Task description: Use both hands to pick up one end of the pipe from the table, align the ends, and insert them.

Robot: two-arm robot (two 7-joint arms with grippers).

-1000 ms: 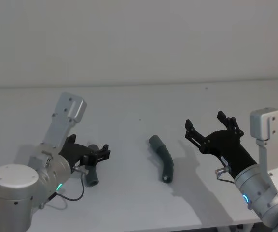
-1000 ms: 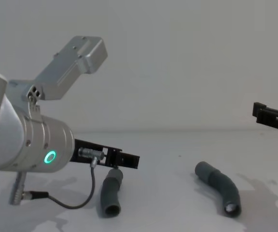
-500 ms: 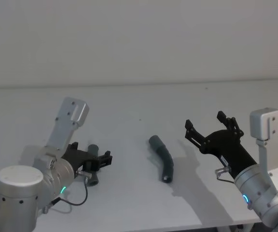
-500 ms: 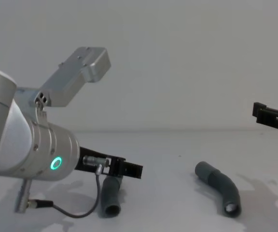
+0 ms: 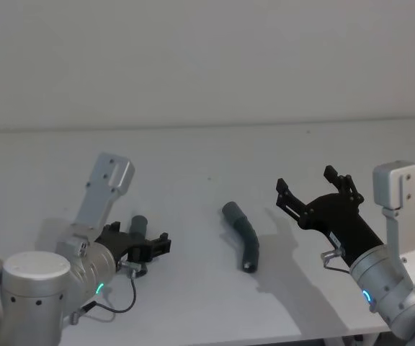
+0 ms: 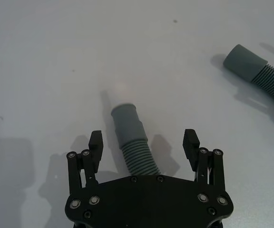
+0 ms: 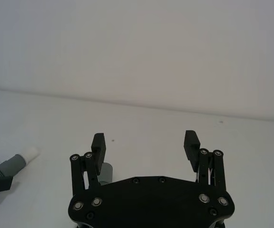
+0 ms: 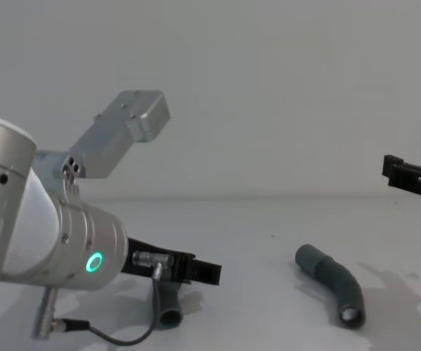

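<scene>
Two dark grey pipe pieces lie on the white table [image 5: 193,158]. My left gripper [image 6: 143,140] is open and low over the left piece [image 6: 127,130], one finger on each side of its ribbed middle, not closed on it. That piece's white tip [image 7: 31,153] points away from the gripper. The bent right piece [image 5: 242,234] lies mid-table with its open socket end [image 8: 351,316] toward me. To its right, above the table, my right gripper [image 5: 305,180] hangs open and holds nothing.
A plain pale wall stands behind the table's far edge. The table's near edge [image 5: 279,337] runs just below both arms. A cable [image 8: 115,335] loops from the left wrist down onto the table.
The left arm has lowered and drawn in, bringing its open fingers down around the left pipe piece. The right arm and both pieces have stayed put.
</scene>
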